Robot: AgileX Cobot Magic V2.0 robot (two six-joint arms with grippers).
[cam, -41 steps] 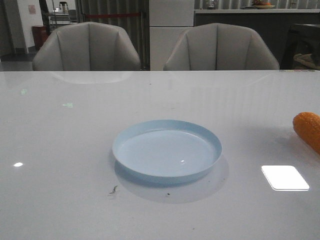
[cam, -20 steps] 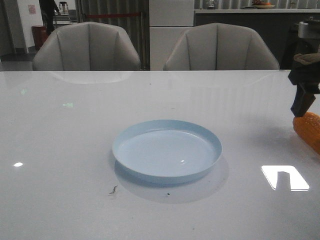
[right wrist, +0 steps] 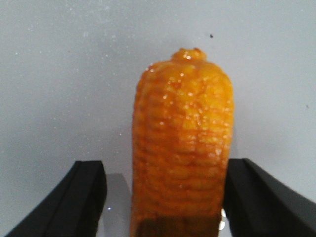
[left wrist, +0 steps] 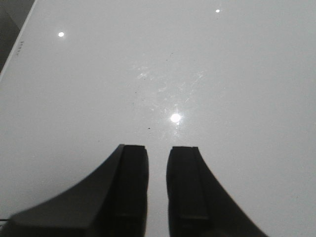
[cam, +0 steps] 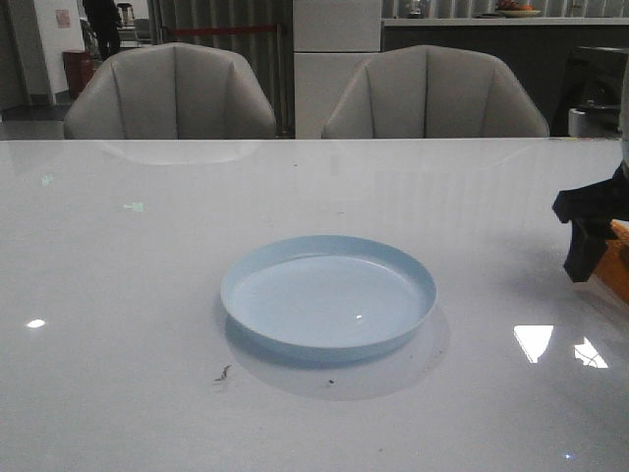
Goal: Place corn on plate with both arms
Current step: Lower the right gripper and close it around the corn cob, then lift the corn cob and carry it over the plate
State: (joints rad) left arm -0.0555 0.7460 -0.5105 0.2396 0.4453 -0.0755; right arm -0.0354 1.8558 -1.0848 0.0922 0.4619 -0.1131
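Jaws of the right gripper (right wrist: 163,197) stand spread on either side of the corn (right wrist: 181,143), one finger well clear of it and the other close against its flank, not yet pinching. The cob lies on the white surface (cam: 147,295) at the far right edge of the front view, where only a sliver of orange shows behind the dark gripper body. A second ago the corn lay alone there; half a second ago the right arm had come in above it, and now it has dropped low enough to straddle the cob. That puts the task at the grasp itself: closing looks like the next step. The plate (cam: 236,285) sits empty near the middle, well apart to the left. The left gripper (left wrist: 157,182) hovers over bare surface with its jaws nearly together, holding nothing.
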